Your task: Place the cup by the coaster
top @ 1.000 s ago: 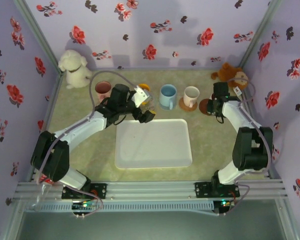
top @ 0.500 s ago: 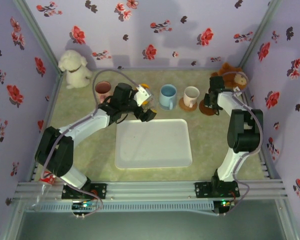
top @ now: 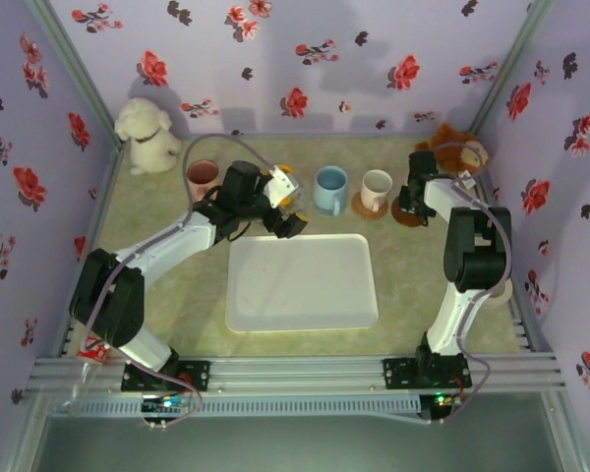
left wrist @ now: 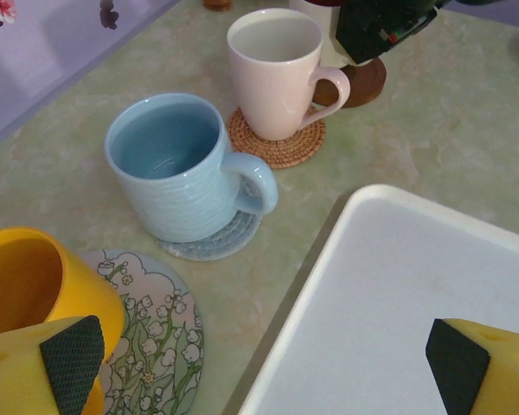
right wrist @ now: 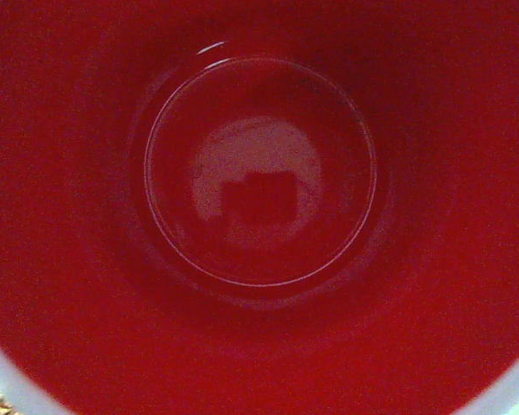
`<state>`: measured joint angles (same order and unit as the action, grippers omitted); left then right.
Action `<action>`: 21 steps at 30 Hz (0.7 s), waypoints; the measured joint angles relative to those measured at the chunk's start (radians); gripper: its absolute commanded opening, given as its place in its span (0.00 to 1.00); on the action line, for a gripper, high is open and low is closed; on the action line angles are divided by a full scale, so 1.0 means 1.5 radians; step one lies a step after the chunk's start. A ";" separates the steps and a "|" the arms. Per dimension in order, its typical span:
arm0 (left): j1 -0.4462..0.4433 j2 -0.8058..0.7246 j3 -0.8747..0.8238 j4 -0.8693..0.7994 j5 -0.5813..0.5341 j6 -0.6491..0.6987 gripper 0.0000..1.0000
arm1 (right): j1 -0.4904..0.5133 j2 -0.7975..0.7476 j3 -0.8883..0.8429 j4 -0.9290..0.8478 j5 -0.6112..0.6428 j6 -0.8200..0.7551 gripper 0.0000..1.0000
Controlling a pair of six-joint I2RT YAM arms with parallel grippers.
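Right gripper (top: 413,193) sits at the back right of the table (top: 177,285), jaws nearly together. It is clamped on the cup (right wrist: 259,173), which is white outside and glossy red inside. The right wrist camera looks straight down into the cup; the fingers themselves are hidden there. The cup is at the dark round coaster (left wrist: 368,82), directly over it; I can't tell if the base is touching. A brown teddy (top: 457,147) sits just behind.

Left gripper (top: 291,209) is spread wide and holds nothing. One finger is just beside a yellow cup (left wrist: 26,277) standing on a floral coaster (left wrist: 156,328). The other is over the middle of the far edge of the white tray (top: 300,280).

In the row between the grippers, a blue mug (left wrist: 169,173) stands on a grey coaster (left wrist: 225,242). Next to it a cream mug (left wrist: 272,78) stands on a woven coaster (left wrist: 285,147), just beside the dark coaster. A pink cup (top: 203,177) stands back left, near a white plush dog (top: 147,133) in the corner.
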<state>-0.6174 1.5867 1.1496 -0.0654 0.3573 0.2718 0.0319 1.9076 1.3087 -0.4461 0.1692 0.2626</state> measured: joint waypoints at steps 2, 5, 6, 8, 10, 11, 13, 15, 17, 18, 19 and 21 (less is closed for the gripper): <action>0.000 0.000 0.001 -0.010 -0.002 0.008 0.99 | 0.007 0.001 0.000 -0.002 0.013 -0.005 0.00; 0.000 0.000 0.001 -0.023 -0.005 0.019 0.99 | 0.019 0.004 0.004 -0.005 0.031 -0.008 0.00; 0.000 0.000 0.001 -0.026 -0.005 0.021 0.99 | 0.023 0.004 0.004 -0.005 0.033 -0.009 0.00; 0.000 0.000 0.001 -0.032 -0.005 0.025 0.99 | 0.030 0.004 0.004 -0.005 0.041 -0.009 0.00; 0.000 0.000 0.001 -0.035 -0.005 0.029 0.99 | 0.033 0.004 0.004 -0.005 0.045 -0.009 0.00; 0.000 0.000 0.001 -0.037 -0.005 0.029 0.99 | 0.035 0.004 0.004 -0.005 0.045 -0.009 0.00; 0.000 0.000 0.001 -0.041 -0.005 0.031 0.99 | 0.036 0.004 0.003 -0.005 0.048 -0.009 0.00; 0.000 0.000 0.001 -0.043 -0.005 0.031 0.99 | 0.036 0.004 0.002 -0.005 0.048 -0.008 0.00; 0.000 0.000 0.001 -0.046 -0.005 0.031 0.99 | 0.036 0.004 -0.001 -0.003 0.050 -0.008 0.00; 0.000 0.000 0.001 -0.047 -0.005 0.031 0.99 | 0.036 0.004 -0.001 -0.002 0.052 -0.008 0.00; 0.000 0.000 0.001 -0.047 -0.005 0.031 0.99 | 0.036 0.004 -0.001 -0.002 0.053 -0.008 0.00; 0.000 0.000 0.001 -0.047 -0.005 0.031 0.99 | 0.036 0.003 -0.004 0.001 0.053 -0.008 0.00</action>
<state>-0.6174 1.5867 1.1511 -0.1364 0.3504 0.3183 0.0853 1.9114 1.3025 -0.4450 0.2481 0.2501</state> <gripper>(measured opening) 0.994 0.188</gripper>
